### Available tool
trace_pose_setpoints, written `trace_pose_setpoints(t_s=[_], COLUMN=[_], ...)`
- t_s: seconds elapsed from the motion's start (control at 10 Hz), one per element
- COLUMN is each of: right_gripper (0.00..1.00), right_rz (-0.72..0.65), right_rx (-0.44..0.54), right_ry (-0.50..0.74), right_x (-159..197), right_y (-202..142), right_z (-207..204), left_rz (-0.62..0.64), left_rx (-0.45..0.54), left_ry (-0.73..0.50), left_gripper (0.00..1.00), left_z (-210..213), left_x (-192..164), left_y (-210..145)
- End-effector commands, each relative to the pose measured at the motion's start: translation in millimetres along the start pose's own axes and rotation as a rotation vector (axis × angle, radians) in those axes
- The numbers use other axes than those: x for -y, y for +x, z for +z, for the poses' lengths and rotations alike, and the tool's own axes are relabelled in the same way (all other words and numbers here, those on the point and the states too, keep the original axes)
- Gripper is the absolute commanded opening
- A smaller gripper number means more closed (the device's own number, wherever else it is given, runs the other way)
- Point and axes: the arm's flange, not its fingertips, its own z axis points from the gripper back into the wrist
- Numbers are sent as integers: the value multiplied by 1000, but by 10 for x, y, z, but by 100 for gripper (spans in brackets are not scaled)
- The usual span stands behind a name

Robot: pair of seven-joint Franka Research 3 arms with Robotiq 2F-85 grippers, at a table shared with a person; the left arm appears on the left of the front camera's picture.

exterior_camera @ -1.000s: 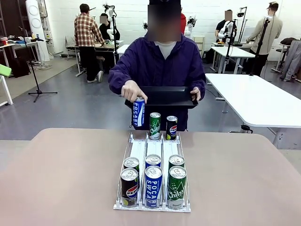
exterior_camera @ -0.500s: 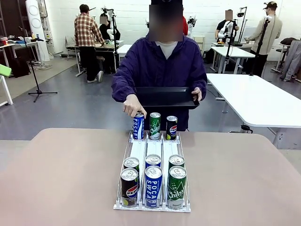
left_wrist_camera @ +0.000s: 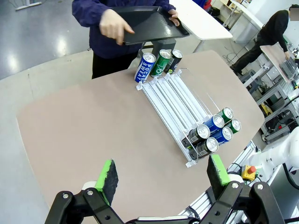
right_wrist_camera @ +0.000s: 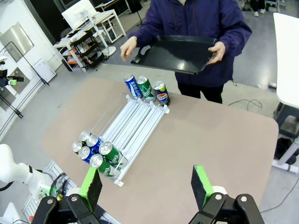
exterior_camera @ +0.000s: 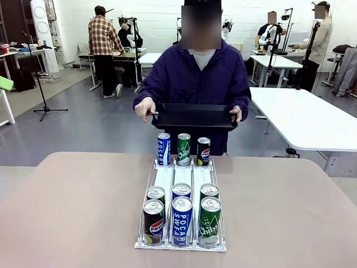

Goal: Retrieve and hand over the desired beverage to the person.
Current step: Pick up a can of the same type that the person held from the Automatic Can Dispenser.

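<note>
Left hand (left_wrist_camera: 161, 169) and right hand (right_wrist_camera: 148, 177) are hanging high over the surface (exterior_camera: 72, 206), each spread wide apart and gripping nothing. At upper centre of the front view, the person (exterior_camera: 195, 78) is holding a black tray (exterior_camera: 192, 116). Mid-frame, the rack (exterior_camera: 183, 176) is carrying three far cans (exterior_camera: 183, 148) and six near cans (exterior_camera: 182, 215).

Person (exterior_camera: 192, 78) holding black tray (exterior_camera: 194, 116), nine cans in rack (exterior_camera: 181, 184)

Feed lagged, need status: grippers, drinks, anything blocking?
Left gripper, right gripper open, empty. Cans all in rack, none picked. Person stands behind it holding black tray. Nothing blocks the cans.
</note>
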Motion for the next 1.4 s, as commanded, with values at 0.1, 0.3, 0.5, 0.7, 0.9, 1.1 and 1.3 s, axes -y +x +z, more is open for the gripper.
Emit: trace_pose_setpoints(t_s=[0.1,0.3,0.5,0.7,0.9,1.1,1.3], right_gripper=[100,100,100,100,100,100,100], right_rz=[8,8,8,8,8,8,8], right_rx=[5,5,5,5,5,5,5], right_ry=[22,22,22,22,22,22,22], right_x=[1,1,1,1,1,1,1], right_y=[-14,-14,-14,-14,-14,-14,-14], right_z=[-9,-9,-9,-9,-9,-9,-9], left_rz=[-9,-9,-9,-71,-187,-95,153], left_rx=[8,8,8,-86,-286,-501,-495], left_ry=[-15,-15,-15,-2,-14,0,263], left_gripper=[100,100,100,100,100,100,100], left_z=[9,9,9,-237,-738,-1373,-2091], left_x=[-20,-20,-20,205,726,1298,1838], left_y=[22,22,22,102,305,418,368])
